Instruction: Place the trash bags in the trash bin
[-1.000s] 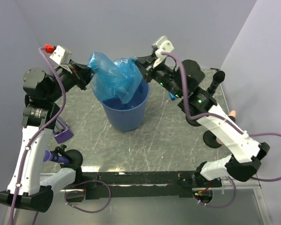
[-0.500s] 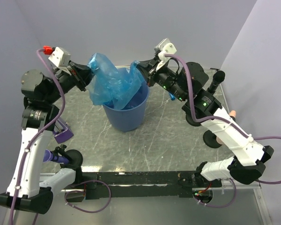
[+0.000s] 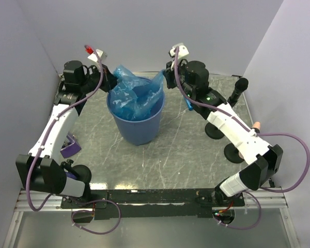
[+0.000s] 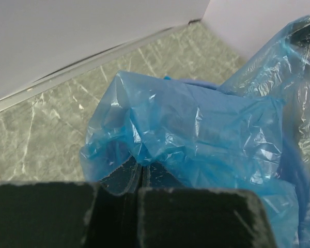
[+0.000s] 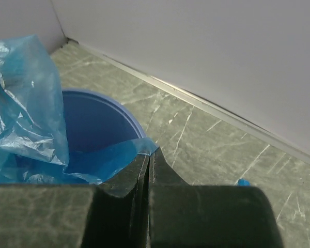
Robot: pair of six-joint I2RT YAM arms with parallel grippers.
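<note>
Reviewer: Foreground first, quick.

Annotator: Grey marbled table top (image 3: 186,155). Small purple object (image 3: 70,148) at its 9 o'clock edge, under the left arm. Two black round-footed pieces (image 3: 217,132) at 3 o'clock, by the right arm. Can't tell what they are.

Reviewer: Bin?

Annotator: Round tapered dull-blue plastic trash bin (image 3: 138,126), upright, slightly toward 11 o'clock from the table middle.

Reviewer: Bag?

Annotator: Crinkled see-through bright-blue plastic trash bag (image 3: 136,95) sits in the bin's mouth. Lower part is inside, top is bunched above the rim and stretched between both grippers.

Reviewer: Left side?

Annotator: Left gripper (image 3: 109,81) at 10 o'clock of the rim, just outside it. Wrist view shows the black fingers (image 4: 196,219) pressed together, with a fold of bag film pinched at the tips.

Reviewer: Right?

Annotator: Right gripper (image 3: 165,77) at 2 o'clock of the rim. Its fingers (image 5: 206,217) are clamped too, nipping a thin edge of the bag. Bin interior is visible just past the tips.

Reviewer: Background?

Annotator: Black upright cylinder (image 3: 238,89) in the table's 2 o'clock corner. Pale wall (image 3: 144,31) at 12 o'clock.
</note>
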